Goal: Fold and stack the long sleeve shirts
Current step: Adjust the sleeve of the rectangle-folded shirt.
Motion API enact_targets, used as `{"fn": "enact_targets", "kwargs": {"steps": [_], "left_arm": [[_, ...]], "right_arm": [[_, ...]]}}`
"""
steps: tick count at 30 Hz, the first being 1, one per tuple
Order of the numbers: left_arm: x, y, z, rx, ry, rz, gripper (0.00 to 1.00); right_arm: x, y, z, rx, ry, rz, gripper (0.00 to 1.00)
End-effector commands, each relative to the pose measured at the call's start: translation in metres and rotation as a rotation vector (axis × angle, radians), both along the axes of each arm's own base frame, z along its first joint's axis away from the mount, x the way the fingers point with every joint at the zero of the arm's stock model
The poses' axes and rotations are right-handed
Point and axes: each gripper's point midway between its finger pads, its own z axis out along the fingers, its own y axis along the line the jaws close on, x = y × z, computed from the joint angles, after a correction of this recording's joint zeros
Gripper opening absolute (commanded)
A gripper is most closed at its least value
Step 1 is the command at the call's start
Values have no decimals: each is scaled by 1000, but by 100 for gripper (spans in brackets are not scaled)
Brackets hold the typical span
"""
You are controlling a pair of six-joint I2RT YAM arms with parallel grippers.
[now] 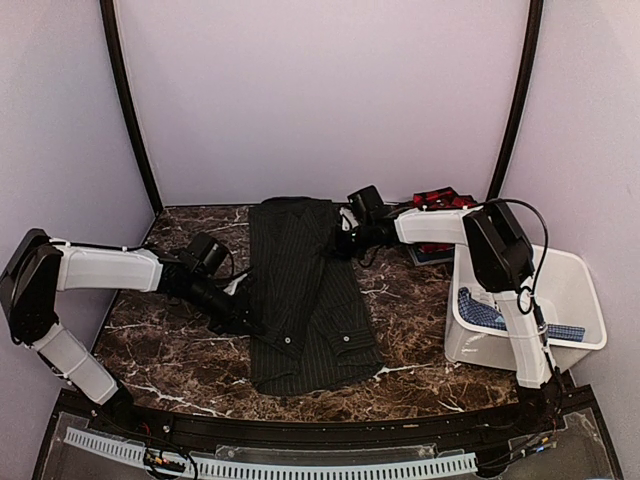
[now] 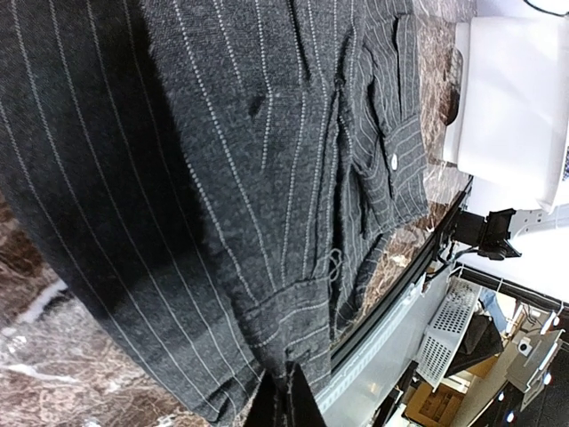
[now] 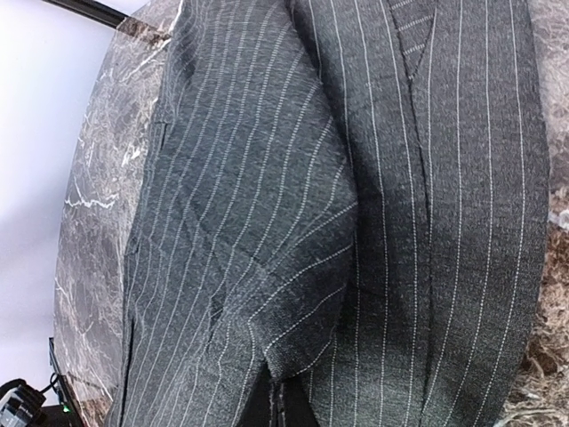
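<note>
Now both pinch the pinstriped shirt [image 1: 305, 300] mid-table: left gripper [image 1: 243, 318] clamped on its left edge, right gripper [image 1: 338, 243] on the right

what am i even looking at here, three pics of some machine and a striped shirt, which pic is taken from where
These are two robot arms bolted at the near edge of a marble-patterned table. The wide picture comes from a fixed camera above and behind them. The two close-ups come from small cameras on the arms' wrists, looking down past their own fingers.

On the table lies a dark pinstriped shirt, partly folded lengthwise. A red-and-black plaid shirt sits at the far right, and a white plastic bin with a blue checked cloth stands on the right.

The left gripper is shut on the pinstriped shirt's left edge; the right gripper is shut on its right edge, further back.
</note>
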Motion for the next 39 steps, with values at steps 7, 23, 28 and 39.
{"fn": "enact_targets", "kwargs": {"steps": [7, 23, 28, 39], "left_arm": [[-23, 13, -40, 101, 88, 13, 0], [-16, 10, -28, 90, 50, 23, 3], [-8, 21, -25, 168, 0, 40, 19], [56, 23, 40, 226, -296, 153, 35]], "right_arm": [[2, -7, -23, -59, 21, 3, 0], [-6, -21, 6, -136, -44, 26, 27], [-20, -25, 21, -174, -85, 43, 30], [-65, -18, 22, -263, -122, 153, 29]]}}
